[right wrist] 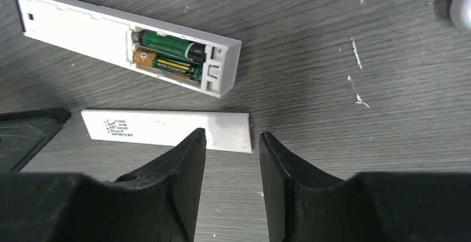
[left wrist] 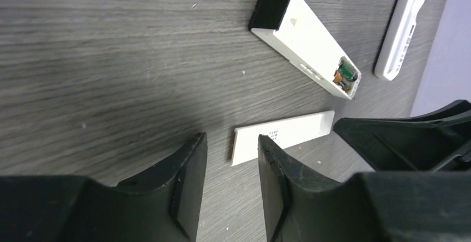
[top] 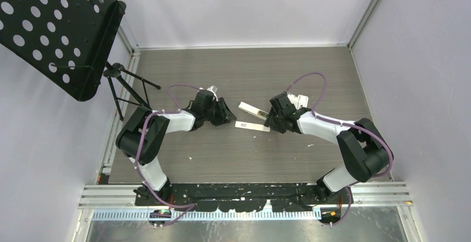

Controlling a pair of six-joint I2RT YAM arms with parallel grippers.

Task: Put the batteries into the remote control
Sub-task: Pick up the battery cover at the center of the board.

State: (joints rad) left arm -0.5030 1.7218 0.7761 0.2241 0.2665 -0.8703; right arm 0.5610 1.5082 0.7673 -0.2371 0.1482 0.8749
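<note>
The white remote control (right wrist: 83, 28) lies back-up on the grey table, its compartment uncovered. Two batteries (right wrist: 169, 53), green and black with a brownish end, sit side by side inside it. The loose white battery cover (right wrist: 150, 128) lies flat just in front of the remote. My right gripper (right wrist: 233, 136) hovers at the cover's right end, open, nothing between its fingers. My left gripper (left wrist: 230, 142) stands open at the cover's (left wrist: 289, 134) other end, empty too. From above, both grippers (top: 222, 114) (top: 272, 121) face each other across the cover (top: 251, 125).
A second white remote (left wrist: 402, 28) lies beyond the first, by the right arm. A black perforated music stand (top: 55, 25) on a tripod (top: 125, 86) stands at the far left. White flecks (right wrist: 355, 53) dot the table. White walls enclose the table.
</note>
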